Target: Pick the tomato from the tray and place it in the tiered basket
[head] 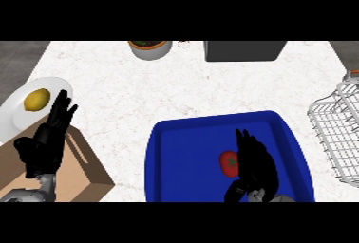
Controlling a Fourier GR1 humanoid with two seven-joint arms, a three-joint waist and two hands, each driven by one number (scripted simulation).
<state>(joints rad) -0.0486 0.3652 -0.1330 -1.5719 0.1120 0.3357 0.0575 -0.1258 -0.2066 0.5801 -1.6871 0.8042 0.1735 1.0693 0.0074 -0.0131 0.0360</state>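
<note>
Tomato (228, 163) not yet picked: it sits on the floor of the blue tray (184, 156), right of centre. Right hand (254, 159) is over the tray with its fingers straight and relaxed, just beside the tomato's right side, possibly touching; contact can't be confirmed from the head view. No curl round it, so no grasp yet.

Left hand (49, 137) rests at the view's left edge, fingers up and open, over a wooden box (88, 166) and the edge of a white plate (21, 121) holding a lemon (36, 99).

White wire tiered basket (336, 130) stands at the desk's (140, 90) right edge, close beside the tray.

Progress: early, reach stage only. Left to do: close on the tomato, lift, carry right, place in the basket.
</note>
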